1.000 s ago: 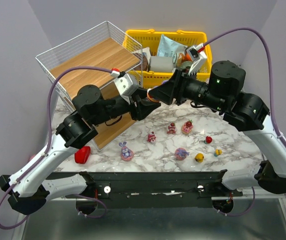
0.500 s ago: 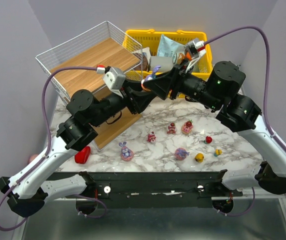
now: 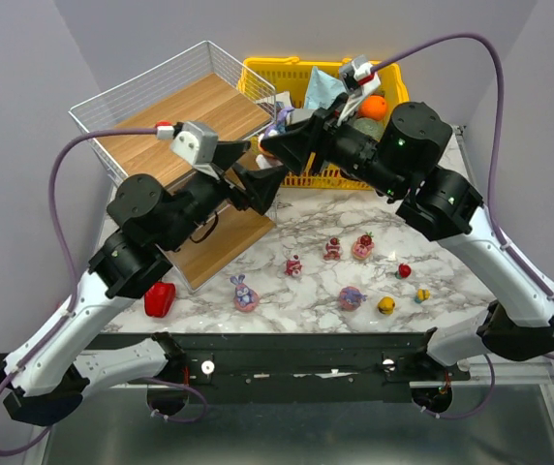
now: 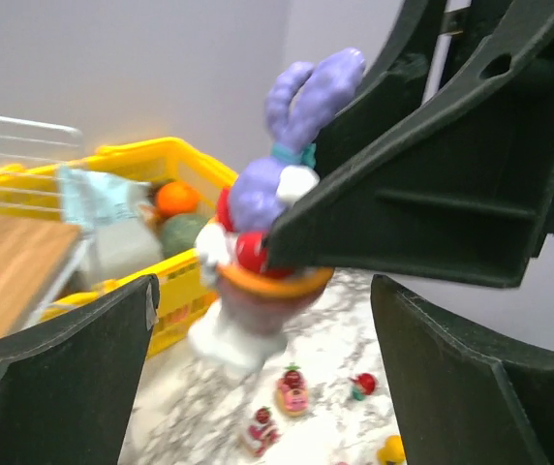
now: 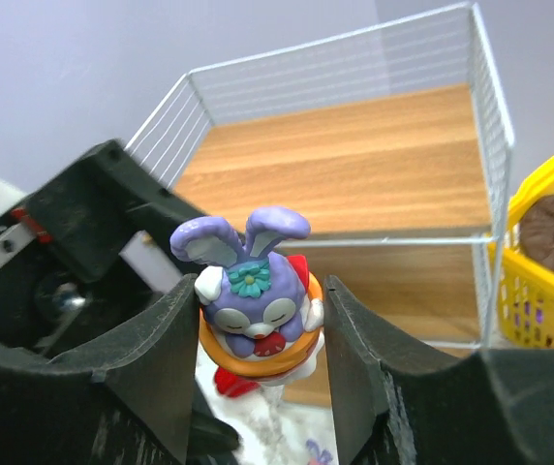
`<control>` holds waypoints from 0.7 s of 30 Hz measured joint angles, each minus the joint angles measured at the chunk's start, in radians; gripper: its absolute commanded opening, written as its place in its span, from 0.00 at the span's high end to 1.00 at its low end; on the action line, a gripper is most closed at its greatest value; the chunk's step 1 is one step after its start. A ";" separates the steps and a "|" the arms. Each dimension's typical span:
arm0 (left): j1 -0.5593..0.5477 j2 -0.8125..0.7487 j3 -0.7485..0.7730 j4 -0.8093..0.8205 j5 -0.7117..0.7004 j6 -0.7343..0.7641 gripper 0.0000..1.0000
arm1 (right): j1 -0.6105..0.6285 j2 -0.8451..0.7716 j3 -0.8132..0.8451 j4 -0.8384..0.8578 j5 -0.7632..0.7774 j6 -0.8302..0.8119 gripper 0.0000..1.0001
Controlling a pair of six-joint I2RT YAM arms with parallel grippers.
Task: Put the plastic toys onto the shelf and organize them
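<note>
My right gripper (image 5: 261, 325) is shut on a purple bunny toy (image 5: 256, 291) with an orange ring base and holds it in the air. In the top view the bunny (image 3: 279, 118) hangs by the right front corner of the shelf (image 3: 175, 116), in front of the yellow basket. The left gripper (image 4: 262, 387) stands wide open just below, its fingers apart from the bunny (image 4: 282, 189). Several plastic toys lie on the marble: two purple bunnies (image 3: 246, 294) (image 3: 353, 297), pink-red figures (image 3: 294, 264) (image 3: 362, 245) and small red and yellow pieces (image 3: 386, 306).
The yellow basket (image 3: 393, 97) with packets and an orange stands behind the right arm. A red bell pepper (image 3: 160, 299) lies left of the toys, by the shelf's lower board. The shelf's white wire walls (image 5: 480, 145) rise close to both grippers.
The left gripper has opened and let go of the bunny, which stays in the right gripper. Both arms have risen and moved back towards the shelf and basket.
</note>
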 measured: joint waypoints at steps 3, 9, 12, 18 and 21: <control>0.000 -0.055 0.015 -0.066 -0.100 0.020 0.01 | 0.000 0.047 0.054 0.013 0.036 -0.042 0.99; 0.000 -0.158 0.076 -0.145 -0.232 0.048 0.01 | 0.000 0.189 0.180 0.063 0.093 -0.126 0.99; 0.000 -0.175 0.137 -0.163 -0.264 0.061 0.01 | 0.000 0.282 0.249 0.082 0.112 -0.157 0.99; 0.000 -0.174 0.202 -0.201 -0.313 0.085 0.01 | -0.001 0.441 0.352 0.078 0.138 -0.188 0.97; 0.000 -0.173 0.217 -0.220 -0.341 0.094 0.01 | -0.003 0.464 0.371 0.087 0.147 -0.191 0.95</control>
